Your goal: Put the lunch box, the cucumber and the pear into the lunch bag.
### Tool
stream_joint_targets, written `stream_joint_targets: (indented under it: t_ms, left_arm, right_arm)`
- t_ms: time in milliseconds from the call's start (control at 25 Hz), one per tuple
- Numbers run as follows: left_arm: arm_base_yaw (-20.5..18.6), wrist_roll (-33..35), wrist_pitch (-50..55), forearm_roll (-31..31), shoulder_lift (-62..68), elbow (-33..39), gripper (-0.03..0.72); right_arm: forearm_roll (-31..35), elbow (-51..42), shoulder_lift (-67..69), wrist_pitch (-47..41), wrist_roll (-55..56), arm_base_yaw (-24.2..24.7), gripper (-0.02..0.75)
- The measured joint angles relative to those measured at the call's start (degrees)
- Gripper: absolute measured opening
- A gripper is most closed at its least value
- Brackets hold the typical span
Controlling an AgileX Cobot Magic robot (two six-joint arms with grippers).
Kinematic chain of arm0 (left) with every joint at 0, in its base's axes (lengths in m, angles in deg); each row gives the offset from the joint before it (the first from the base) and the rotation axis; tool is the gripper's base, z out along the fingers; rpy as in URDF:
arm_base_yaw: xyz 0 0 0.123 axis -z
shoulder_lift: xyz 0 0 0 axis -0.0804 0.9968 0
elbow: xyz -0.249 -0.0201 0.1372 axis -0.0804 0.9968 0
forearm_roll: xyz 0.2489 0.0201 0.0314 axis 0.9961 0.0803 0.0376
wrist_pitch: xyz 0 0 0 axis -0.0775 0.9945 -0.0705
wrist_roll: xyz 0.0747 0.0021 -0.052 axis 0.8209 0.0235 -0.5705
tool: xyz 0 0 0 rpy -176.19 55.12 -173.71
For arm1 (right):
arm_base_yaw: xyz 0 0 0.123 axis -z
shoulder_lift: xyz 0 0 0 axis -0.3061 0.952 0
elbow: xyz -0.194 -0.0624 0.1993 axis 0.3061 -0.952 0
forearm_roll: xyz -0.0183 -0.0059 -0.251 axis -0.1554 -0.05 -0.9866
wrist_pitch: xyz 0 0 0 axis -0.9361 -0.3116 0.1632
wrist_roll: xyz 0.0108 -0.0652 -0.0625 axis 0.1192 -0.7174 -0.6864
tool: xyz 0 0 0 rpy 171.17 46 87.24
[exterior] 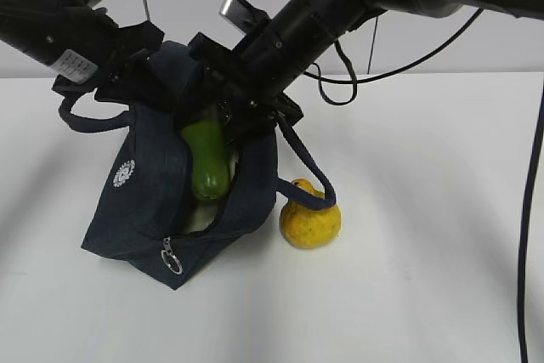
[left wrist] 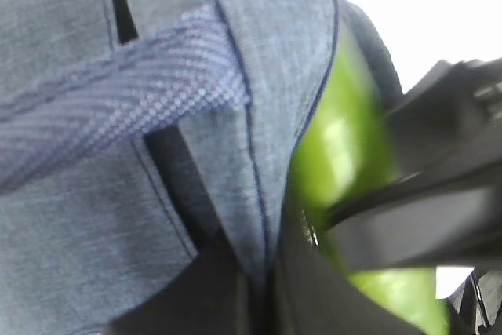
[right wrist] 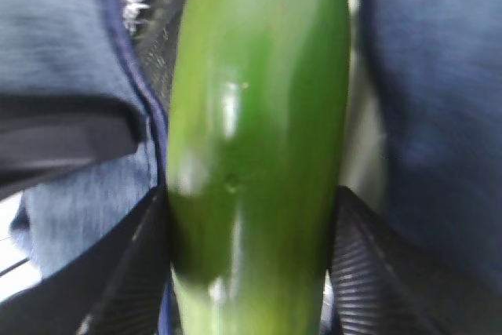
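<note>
Two arms over lunch bag (exterior: 149, 201) at centre-left of table (exterior: 425, 210). Right gripper (exterior: 223, 125) w/ fingers (right wrist: 129, 272) clamped on cucumber (exterior: 208, 163), one pad each side per right wrist view; cucumber angled down into bag mouth, lower end past the rim, silver lining glimpsed beside it. Left gripper (exterior: 127, 61) at far-left rim of bag, seemingly pinching fabric to keep mouth open, fingers closed. Pear (exterior: 310, 217) on table just right of bag, one bag handle (exterior: 306, 167) looped across its top. Lunch box not identifiable; pale patch under cucumber inside bag, maybe its lid, unclear.

Risks, as judgement: cucumber tip catching on rim or on whatever lies inside → jams or drags bag; early release → rolls out over near edge; soft bag sagging shut if left hold slips; handle snagging pear on later pick.

Labels: small white round logo (exterior: 124, 173) on bag front, no legible text; white sticker (exterior: 75, 64) on left arm, print too small to read.
</note>
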Motion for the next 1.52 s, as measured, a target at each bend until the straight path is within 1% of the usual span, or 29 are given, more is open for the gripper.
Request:
stream_joint_targets:
  t_ms: [80,160,280,320,360,480,680,840,920,960,1040,1160,1440,1520]
  left_arm:
    - [0.0,0.0,0.0,0.0,0.0,0.0,-0.001]
    - [0.0,0.0,0.1,0.0,0.0,0.0,-0.001]
    - [0.0,0.0,0.1,0.0,0.0,0.0,-0.001]
    - [0.0,0.0,0.1,0.0,0.0,0.0,-0.001]
    - [0.0,0.0,0.1,0.0,0.0,0.0,-0.001]
    - [0.0,0.0,0.1,0.0,0.0,0.0,-0.001]
    - [0.0,0.0,0.1,0.0,0.0,0.0,-0.001]
    - [0.0,0.0,0.1,0.0,0.0,0.0,-0.001]
    - [0.0,0.0,0.1,0.0,0.0,0.0,-0.001]
    - [0.0,0.0,0.1,0.0,0.0,0.0,-0.001]
    - [0.0,0.0,0.1,0.0,0.0,0.0,-0.001]
    - [0.0,0.0,0.1,0.0,0.0,0.0,-0.001]
    - [0.0,0.0,0.1,0.0,0.0,0.0,-0.001]
    - [0.0,0.0,0.1,0.0,0.0,0.0,-0.001]
  right_arm:
    - [0.9,0.0,0.6,0.1,-0.4,-0.8,0.424]
    - [1.4,0.0,1.0,0.1,-0.6,-1.1,0.458]
    - [1.9,0.0,1.3,0.1,-0.7,-1.1,0.6]
    - [2.0,0.1,1.3,0.1,-0.8,-1.1,0.626]
    - [2.0,0.3,1.3,0.1,-0.8,-1.1,0.639]
    - [0.3,2.3,1.3,0.1,-1.0,-1.1,0.645]
    - [-8.0,5.4,0.0,0.1,-1.0,-1.1,0.643]
    - [-19.6,5.5,-5.4,0.0,-1.0,-1.1,0.621]
    - [-25.4,5.3,-8.7,-0.1,-1.0,-1.1,0.591]
    - [-28.5,4.4,-11.0,-0.1,-1.0,-1.1,0.577]
    - [-31.8,1.8,-14.3,-0.1,-1.0,-1.1,0.56]
    - [-34.6,-5.4,-18.6,-0.2,-0.8,-1.1,0.552]
    - [-35.4,-25.9,-22.5,-0.3,-0.9,-1.1,0.551]
    - [-33.5,-30.7,-22.7,-0.1,-1.6,-1.1,0.551]
